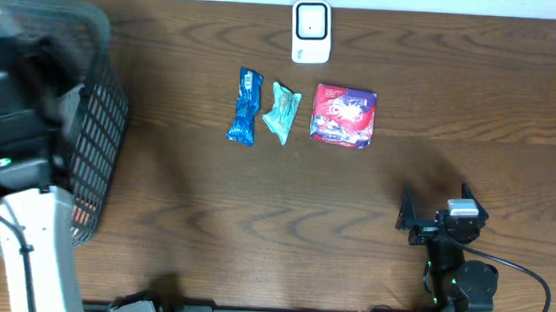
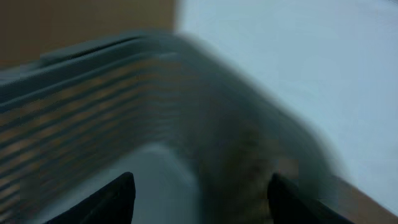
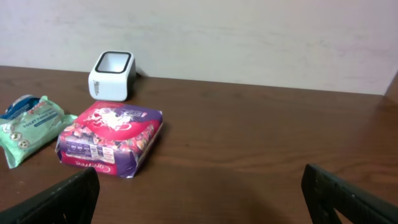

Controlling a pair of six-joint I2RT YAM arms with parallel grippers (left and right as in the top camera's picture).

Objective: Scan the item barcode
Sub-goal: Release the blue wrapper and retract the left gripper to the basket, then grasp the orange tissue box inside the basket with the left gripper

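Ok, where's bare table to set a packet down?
Bare wood: the stretch between basket and right gripper, robot-side of the packets; also right of the purple packet. Crowded: blue packet, green packet and purple packet side by side near the scanner.

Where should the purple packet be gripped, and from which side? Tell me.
Take the purple packet across its near and far edges, coming straight down: it lies flat, and the green wrapper lies close beside its left edge.

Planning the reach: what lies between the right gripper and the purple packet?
Only bare table separates right gripper from purple packet; overhead view shows it.
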